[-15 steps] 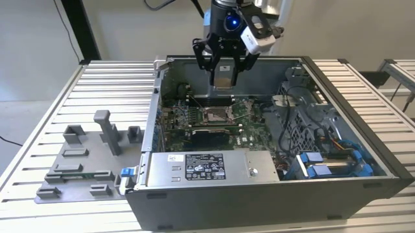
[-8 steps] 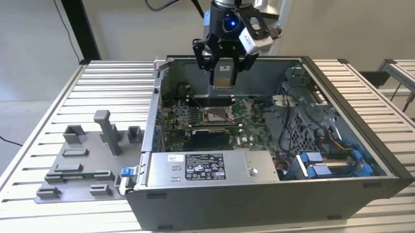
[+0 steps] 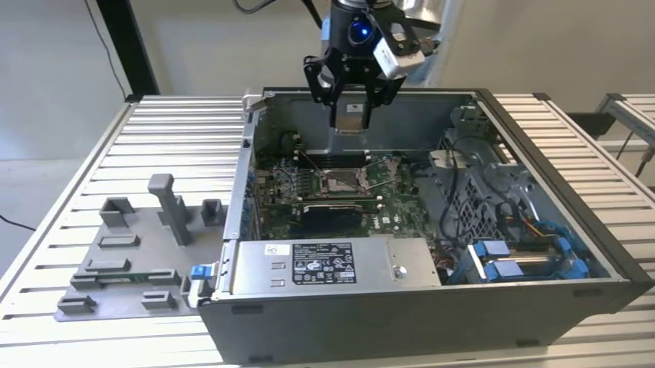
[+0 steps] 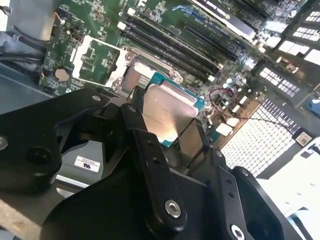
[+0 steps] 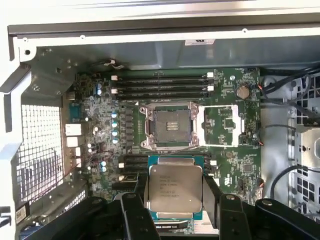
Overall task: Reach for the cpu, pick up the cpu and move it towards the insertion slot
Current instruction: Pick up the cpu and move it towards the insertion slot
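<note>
Gripping the cpu (image 5: 175, 188) between its two black fingers (image 5: 134, 220), the gripper (image 3: 349, 115) hangs above the open computer case (image 3: 532, 146), over the rear part of the green circuit board (image 3: 394, 184). In both wrist views the cpu (image 4: 167, 117) sits between the finger pads, held by two opposite edges, with its pale silver top face turned toward the cameras. In the exterior view the chip appears as a pale plate hanging below the fingers, well clear of the board. The chip is slightly oblong, its longer side running up and down in the first wrist view; there its edges run roughly parallel to those of the socket frame.

The insertion slot (image 5: 168, 126) lies on the board beyond the cpu, its square metal frame around a dark centre, with its hinged cover plate (image 5: 220, 125) folded open just beside it. In the exterior view the insertion slot (image 3: 343, 181) lies below the gripper and nearer the camera.

The case rests on a ribbed, slatted metal table (image 3: 164, 146). A grey fixture plate (image 3: 133, 261) carrying raised grey blocks lies on the table toward the exterior view's left, beside the case. Pale walls stand behind the table.
</note>
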`<state>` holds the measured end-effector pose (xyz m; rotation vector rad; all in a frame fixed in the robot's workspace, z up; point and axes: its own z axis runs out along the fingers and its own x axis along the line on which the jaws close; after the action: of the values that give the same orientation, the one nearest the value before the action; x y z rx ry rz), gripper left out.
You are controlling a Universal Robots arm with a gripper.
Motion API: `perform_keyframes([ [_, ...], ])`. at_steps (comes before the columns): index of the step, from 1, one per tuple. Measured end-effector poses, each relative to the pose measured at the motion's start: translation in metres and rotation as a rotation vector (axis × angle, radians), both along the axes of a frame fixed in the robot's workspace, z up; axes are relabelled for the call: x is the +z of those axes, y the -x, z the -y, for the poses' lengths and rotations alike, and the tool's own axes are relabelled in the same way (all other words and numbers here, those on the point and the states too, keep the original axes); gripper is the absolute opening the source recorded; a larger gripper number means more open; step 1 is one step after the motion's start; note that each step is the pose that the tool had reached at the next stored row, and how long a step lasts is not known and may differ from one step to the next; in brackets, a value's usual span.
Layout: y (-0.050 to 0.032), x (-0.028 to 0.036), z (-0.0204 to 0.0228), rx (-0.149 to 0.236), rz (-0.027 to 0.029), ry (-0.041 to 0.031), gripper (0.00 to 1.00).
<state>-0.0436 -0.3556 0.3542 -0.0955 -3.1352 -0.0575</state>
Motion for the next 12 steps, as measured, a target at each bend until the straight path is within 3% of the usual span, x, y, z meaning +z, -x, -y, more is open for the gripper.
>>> perform_keyframes([
  [12, -0.0074, -0.001, -0.0207, -0.002, 0.0005, -0.0001, 0.0],
])
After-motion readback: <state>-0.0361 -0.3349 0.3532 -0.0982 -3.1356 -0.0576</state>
